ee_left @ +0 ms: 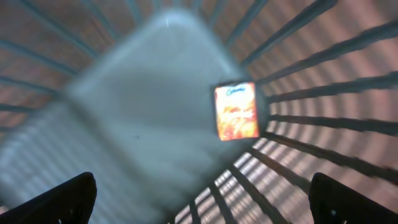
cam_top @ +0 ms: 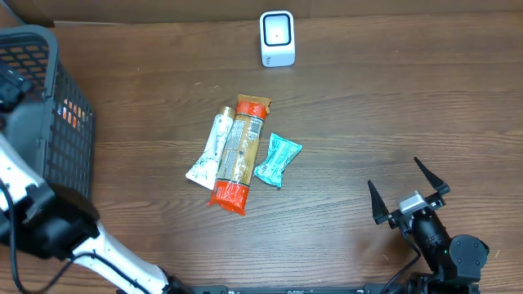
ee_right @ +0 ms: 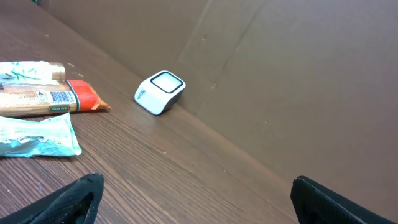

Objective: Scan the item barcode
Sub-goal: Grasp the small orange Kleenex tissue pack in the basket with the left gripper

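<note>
**Layout.** The barcode scanner [cam_top: 277, 38] stands upright at the far edge of the table [cam_top: 392, 106], its window facing the arms, so an item can be presented to it from the near side. Three candidate items lie flat and bunched together at mid-table, well apart from the scanner: a white tube [cam_top: 208, 151], an orange packet [cam_top: 237, 155] touching it, and a teal packet [cam_top: 277, 160] just beside that. A basket [cam_top: 41, 106] sits at the left edge, probably as the bin for items.

**Tools.** The right tool [cam_top: 396, 181] hovers above the near right of the table with jaws wide and holding nothing. It is apart from every item. The left tool [ee_left: 202, 180] points down into the basket, also wide and empty. No item is at the scanner, but a pack is already in the basket, so the task is judged to be under way.

**View differences.**
- The overhead view gives the full layout and shows the left tool reaching over the basket.
- The left wrist view, though blurred, shows the inside of the basket and an orange-printed pack [ee_left: 236, 112] lying on its floor. The overhead view shows the pack only through the basket's side.
- The right wrist view, being low, shows a printed barcode [ee_right: 59, 96] on the upper face of the orange packet, and the scanner's tilted front window. The overhead view shows the window clearly but the barcode less so.
</note>
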{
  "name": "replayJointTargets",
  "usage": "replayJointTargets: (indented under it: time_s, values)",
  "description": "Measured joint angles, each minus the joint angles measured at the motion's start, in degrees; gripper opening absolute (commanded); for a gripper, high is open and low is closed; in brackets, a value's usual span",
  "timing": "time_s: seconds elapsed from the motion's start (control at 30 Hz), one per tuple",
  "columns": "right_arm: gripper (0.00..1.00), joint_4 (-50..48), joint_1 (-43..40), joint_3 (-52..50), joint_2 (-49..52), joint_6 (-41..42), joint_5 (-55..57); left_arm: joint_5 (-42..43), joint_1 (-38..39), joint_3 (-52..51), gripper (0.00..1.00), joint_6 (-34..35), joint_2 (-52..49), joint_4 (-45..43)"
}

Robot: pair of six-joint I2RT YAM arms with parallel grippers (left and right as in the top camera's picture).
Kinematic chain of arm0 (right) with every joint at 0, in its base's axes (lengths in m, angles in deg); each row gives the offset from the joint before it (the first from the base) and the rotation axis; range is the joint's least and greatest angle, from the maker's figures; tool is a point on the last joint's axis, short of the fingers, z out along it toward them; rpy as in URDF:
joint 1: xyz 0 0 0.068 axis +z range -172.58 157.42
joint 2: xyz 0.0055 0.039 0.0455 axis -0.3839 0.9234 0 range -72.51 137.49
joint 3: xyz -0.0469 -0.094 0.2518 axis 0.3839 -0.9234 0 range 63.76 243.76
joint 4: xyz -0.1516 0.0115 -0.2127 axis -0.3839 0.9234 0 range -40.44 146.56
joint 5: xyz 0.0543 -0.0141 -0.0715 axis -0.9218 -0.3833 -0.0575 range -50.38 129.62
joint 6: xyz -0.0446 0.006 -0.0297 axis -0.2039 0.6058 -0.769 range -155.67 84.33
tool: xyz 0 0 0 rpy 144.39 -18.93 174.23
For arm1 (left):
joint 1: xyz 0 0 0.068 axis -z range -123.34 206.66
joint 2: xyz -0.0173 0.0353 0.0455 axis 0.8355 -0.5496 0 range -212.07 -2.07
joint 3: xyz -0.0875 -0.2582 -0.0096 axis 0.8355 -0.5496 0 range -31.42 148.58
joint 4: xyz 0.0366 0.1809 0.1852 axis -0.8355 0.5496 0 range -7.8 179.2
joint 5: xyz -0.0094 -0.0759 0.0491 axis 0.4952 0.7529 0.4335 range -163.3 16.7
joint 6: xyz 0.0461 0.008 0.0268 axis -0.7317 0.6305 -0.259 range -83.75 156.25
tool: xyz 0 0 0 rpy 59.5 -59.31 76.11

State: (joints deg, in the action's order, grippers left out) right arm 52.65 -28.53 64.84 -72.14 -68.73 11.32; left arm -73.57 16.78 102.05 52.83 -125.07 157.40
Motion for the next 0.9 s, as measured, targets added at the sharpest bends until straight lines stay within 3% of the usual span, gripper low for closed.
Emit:
replayJointTargets:
  time_s: [0.4,0.9]
  values:
    - [1.00,0.0,0.0,0.0,0.0,0.0,0.0,2.5,0.5,-0.7,1.00,-0.6,-15.9,-5.5]
    - [1.00,0.0,0.0,0.0,0.0,0.0,0.0,3.7,3.2,-0.7,1.00,-3.2,-20.3,-10.9]
